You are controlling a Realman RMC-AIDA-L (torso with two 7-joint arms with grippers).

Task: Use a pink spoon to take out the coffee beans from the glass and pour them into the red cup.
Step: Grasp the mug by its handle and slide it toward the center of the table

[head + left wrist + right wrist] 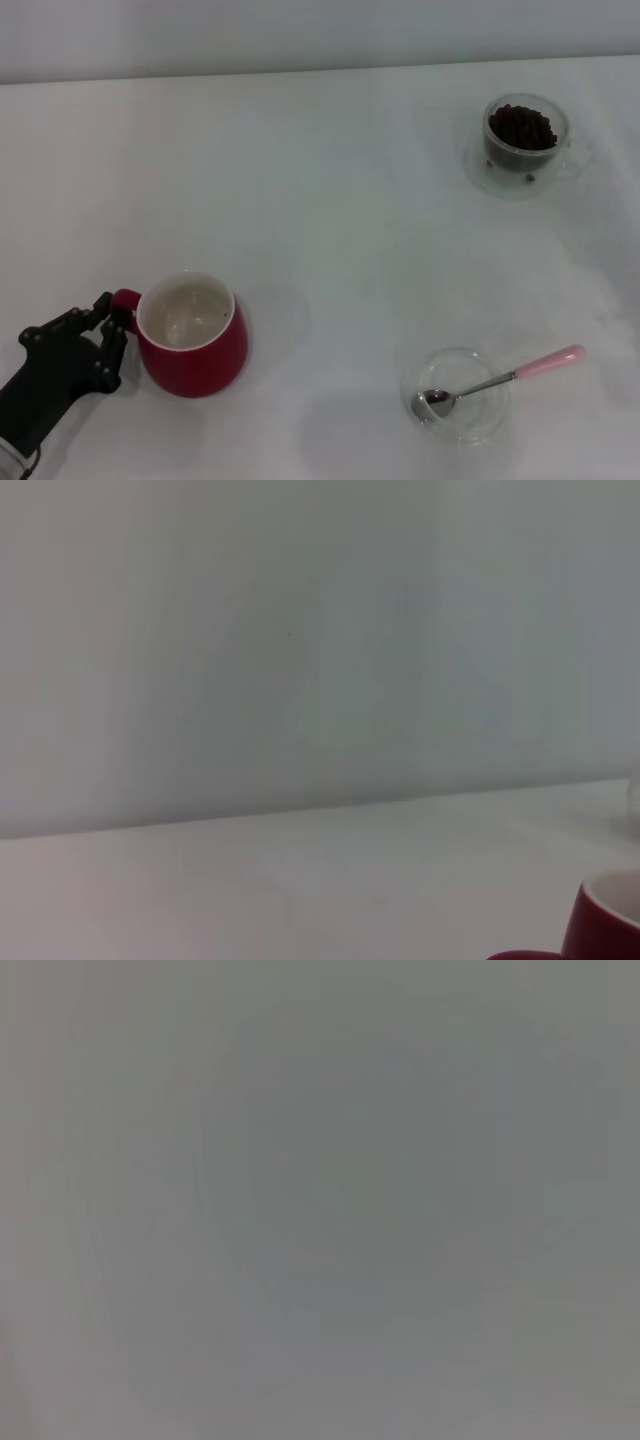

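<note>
You are looking at a bare test setup, more lab or studio than home: a plain white table (330, 230) runs up to a blank pale wall (300, 630), and on it sit only a few staged cups and dishes, spaced well apart.

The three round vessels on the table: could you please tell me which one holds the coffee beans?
The small clear glass at far right holds dark coffee beans.
</note>
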